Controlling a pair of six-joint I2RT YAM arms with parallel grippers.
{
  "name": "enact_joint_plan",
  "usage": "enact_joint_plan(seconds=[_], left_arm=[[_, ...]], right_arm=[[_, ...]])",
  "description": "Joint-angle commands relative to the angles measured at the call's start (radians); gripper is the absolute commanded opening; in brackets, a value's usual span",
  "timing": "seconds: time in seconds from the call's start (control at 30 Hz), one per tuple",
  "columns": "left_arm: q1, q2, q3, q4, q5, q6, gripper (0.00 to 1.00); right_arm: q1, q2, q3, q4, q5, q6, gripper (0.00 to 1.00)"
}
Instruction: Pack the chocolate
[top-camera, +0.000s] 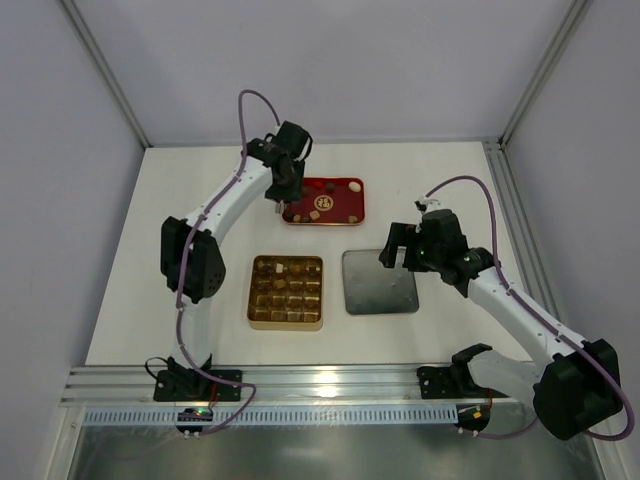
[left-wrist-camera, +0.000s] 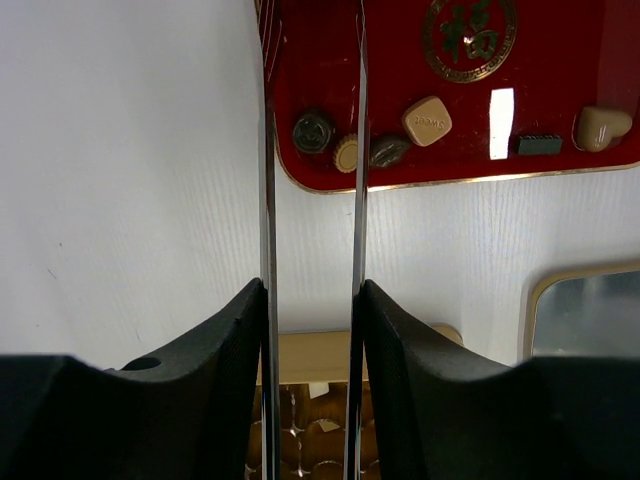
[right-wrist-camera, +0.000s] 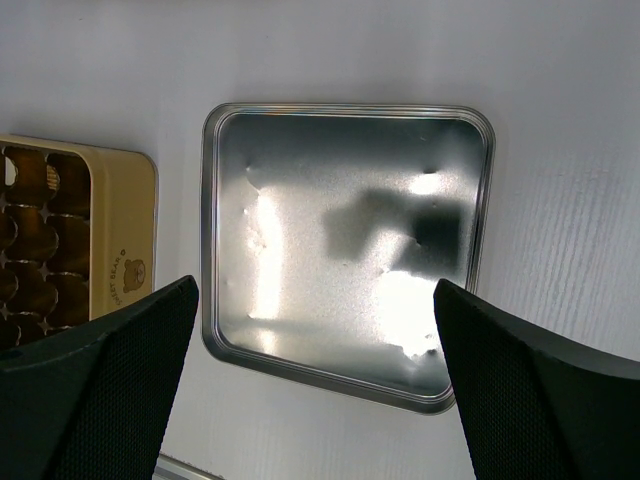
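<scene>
The chocolate, small matte rounds, squares and a heart shape in cream, tan and dark brown, lies loose in the glossy gold-rimmed red tray at 12 o'clock from the gridded gold box. A dented shiny tin sits at the box's 3 o'clock. The thin steel left fingers stand narrowly apart with their tips unseen, so I cannot tell if they grip anything; the black right fingers are spread wide above the tin.

The left arm and the right arm are built from white tubular links joined by black joint housings. A purple cable is routed in loops along each arm. Black base mounts are fitted. The left pincer is equipped with thin, bright metal blades in black holders. The right pincer is equipped with broad black fingers with a finely textured surface.
</scene>
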Motion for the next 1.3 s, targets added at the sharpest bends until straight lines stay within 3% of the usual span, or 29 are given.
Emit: enact_joint_plan(seconds=[0.0,1.27], left_arm=[[0.007,0.014,0.056,0.03,-0.044,0.021,0.42],[0.026,0.115,0.11,0.049,-0.012,0.034,0.37]], right_arm=[[-0.002,0.01,0.044,0.011,-0.005,-0.019,1.0],[-0.01,0.029,0.044,0.011,0.004,-0.033,1.0]])
